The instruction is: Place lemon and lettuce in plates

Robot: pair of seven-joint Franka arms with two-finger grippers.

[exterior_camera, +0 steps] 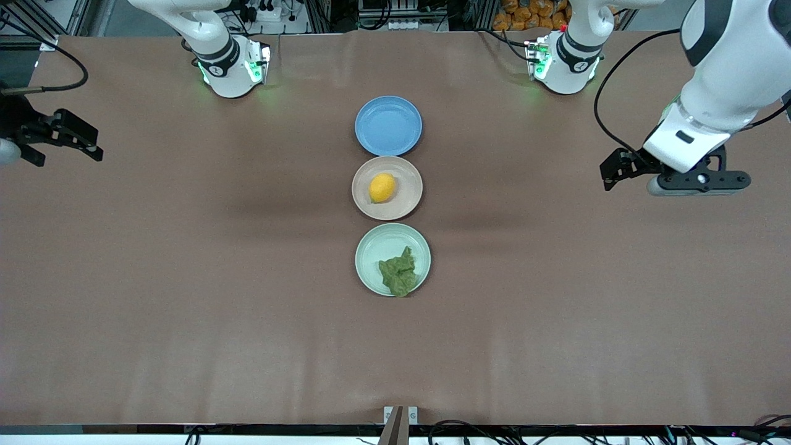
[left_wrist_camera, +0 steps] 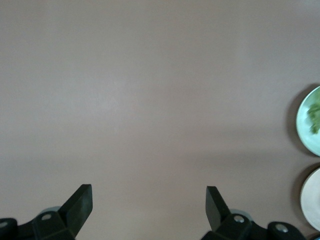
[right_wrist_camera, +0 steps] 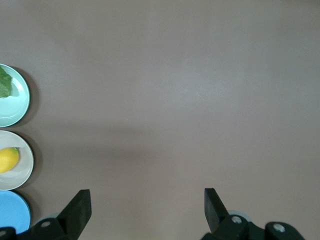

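Observation:
The yellow lemon (exterior_camera: 382,187) lies in the beige-pink plate (exterior_camera: 405,201) at the table's middle. The dark-green lettuce (exterior_camera: 398,275) lies in the mint green plate (exterior_camera: 378,245), the plate nearest the front camera. My left gripper (exterior_camera: 608,173) is open and empty, up over bare table toward the left arm's end. My right gripper (exterior_camera: 96,144) is open and empty over the right arm's end of the table. The right wrist view shows its gripper (right_wrist_camera: 147,200), the lemon (right_wrist_camera: 7,160) and the lettuce (right_wrist_camera: 4,85). The left wrist view shows its gripper (left_wrist_camera: 149,197) and the lettuce (left_wrist_camera: 315,114).
A blue plate (exterior_camera: 388,125) with nothing in it stands in line with the other two, farthest from the front camera. The three plates form a row across the middle of the brown table (exterior_camera: 185,278). Both arm bases stand along the table's edge by the robots.

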